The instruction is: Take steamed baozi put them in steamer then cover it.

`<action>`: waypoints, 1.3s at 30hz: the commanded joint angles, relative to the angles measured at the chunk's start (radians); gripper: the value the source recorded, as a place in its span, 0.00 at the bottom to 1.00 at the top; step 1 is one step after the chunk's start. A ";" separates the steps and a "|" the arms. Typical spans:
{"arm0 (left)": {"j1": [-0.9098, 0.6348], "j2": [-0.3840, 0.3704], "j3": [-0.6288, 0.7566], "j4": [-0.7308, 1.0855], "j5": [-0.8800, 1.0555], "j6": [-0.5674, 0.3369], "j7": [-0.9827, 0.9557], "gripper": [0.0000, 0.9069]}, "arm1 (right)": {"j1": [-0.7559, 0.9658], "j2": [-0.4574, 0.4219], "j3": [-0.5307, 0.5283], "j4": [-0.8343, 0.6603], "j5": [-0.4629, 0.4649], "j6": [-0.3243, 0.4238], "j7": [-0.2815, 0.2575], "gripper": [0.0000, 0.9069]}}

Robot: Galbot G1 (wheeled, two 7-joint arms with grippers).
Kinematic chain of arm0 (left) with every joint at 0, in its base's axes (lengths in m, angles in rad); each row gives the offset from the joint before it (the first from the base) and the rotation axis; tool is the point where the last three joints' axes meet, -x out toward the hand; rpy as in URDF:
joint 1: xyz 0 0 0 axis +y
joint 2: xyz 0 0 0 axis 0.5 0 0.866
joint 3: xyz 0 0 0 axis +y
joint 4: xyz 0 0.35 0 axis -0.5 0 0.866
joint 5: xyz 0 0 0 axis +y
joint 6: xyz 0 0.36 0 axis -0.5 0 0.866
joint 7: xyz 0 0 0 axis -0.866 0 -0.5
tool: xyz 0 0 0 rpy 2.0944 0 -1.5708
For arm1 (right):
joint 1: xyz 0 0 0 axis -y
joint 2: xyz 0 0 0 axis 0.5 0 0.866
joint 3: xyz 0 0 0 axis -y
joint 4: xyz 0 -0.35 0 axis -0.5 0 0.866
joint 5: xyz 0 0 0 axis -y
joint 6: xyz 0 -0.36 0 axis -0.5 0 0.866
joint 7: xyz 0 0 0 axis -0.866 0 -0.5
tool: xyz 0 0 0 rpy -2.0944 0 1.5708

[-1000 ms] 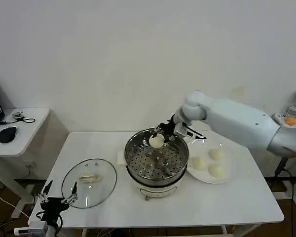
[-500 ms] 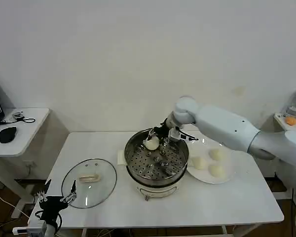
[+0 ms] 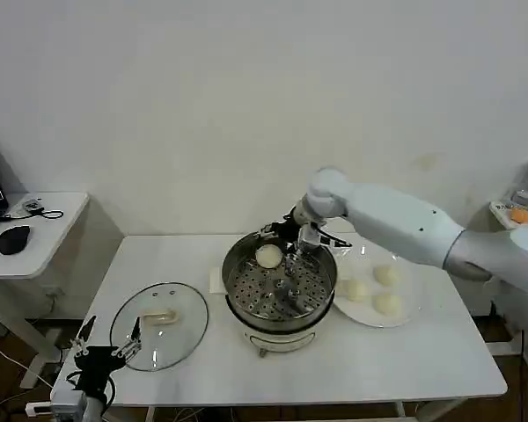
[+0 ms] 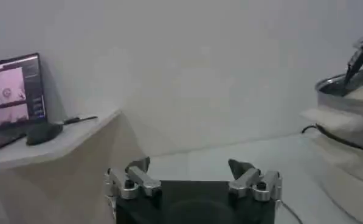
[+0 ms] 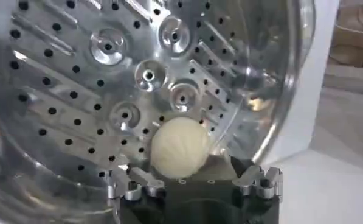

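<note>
One steamed baozi lies on the perforated tray at the far side of the steamer, a shiny steel pot on a white base at the table's middle. My right gripper hovers inside the pot's rim just beside that bun, open, its fingers spread wider than the bun. Three more baozi rest on a glass plate right of the pot. The cover, a glass lid with a cream handle, lies flat on the table at left. My left gripper waits open near the table's front-left corner.
A low white side table with a black mouse and cables stands left of the work table. The steamer's rim appears far off in the left wrist view. Bare tabletop lies in front of the pot and plate.
My right gripper carried the baozi down into the steamer, opened and let it go on the tray, then drew slightly back from it. The left arm has barely moved.
</note>
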 commanded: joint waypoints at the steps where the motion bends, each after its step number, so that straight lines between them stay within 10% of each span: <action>1: -0.012 0.005 0.028 -0.006 0.001 0.006 -0.001 1.00 | 0.240 -0.184 -0.113 0.210 0.341 -0.272 -0.110 1.00; 5: -0.013 0.030 0.047 -0.031 0.003 0.021 0.001 1.00 | 0.314 -0.286 -0.182 0.255 0.471 -0.457 -0.131 1.00; 18: -0.054 0.097 0.079 -0.042 0.003 0.045 0.007 1.00 | 0.062 -0.571 -0.066 0.291 0.425 -0.708 -0.100 1.00; 30: -0.043 0.104 0.048 -0.046 0.004 0.037 0.010 1.00 | -0.216 -0.530 0.102 0.187 0.364 -0.579 -0.232 1.00; 39: -0.032 0.102 0.025 -0.052 0.008 0.041 0.010 1.00 | -0.325 -0.350 0.179 0.018 0.313 -0.588 -0.213 1.00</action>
